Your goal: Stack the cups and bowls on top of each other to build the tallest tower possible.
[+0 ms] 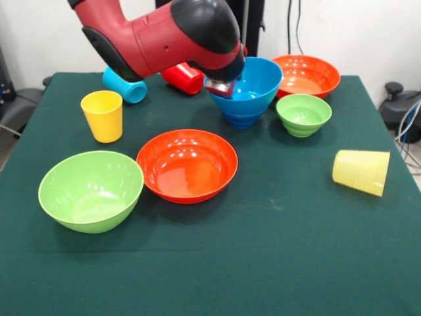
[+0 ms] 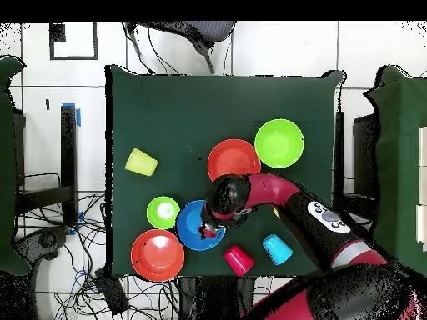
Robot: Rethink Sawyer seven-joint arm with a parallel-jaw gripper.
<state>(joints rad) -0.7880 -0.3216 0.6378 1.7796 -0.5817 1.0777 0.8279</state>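
Note:
My gripper [image 1: 222, 88] reaches down into the big blue bowl [image 1: 253, 89] at its rim, also seen from overhead [image 2: 210, 231]; the arm hides its tips. A darker ribbed blue bowl [image 1: 241, 121] shows under that bowl. One orange-red bowl [image 1: 187, 164] and the big green bowl [image 1: 91, 191] sit at the front. The second orange-red bowl [image 1: 308, 74] and the small green bowl [image 1: 303, 114] sit beside the blue bowl. The yellow cup [image 1: 102, 116] stands upright. The light blue cup [image 1: 125, 86], red cup [image 1: 184, 78] and ribbed pale yellow cup [image 1: 360, 172] lie on their sides. No pile taller than two bowls shows.
The dark green table [image 1: 276, 263] carries everything. In the overhead view the arm [image 2: 283, 196] crosses over the yellow cup. Cables and chairs stand on the floor round the table.

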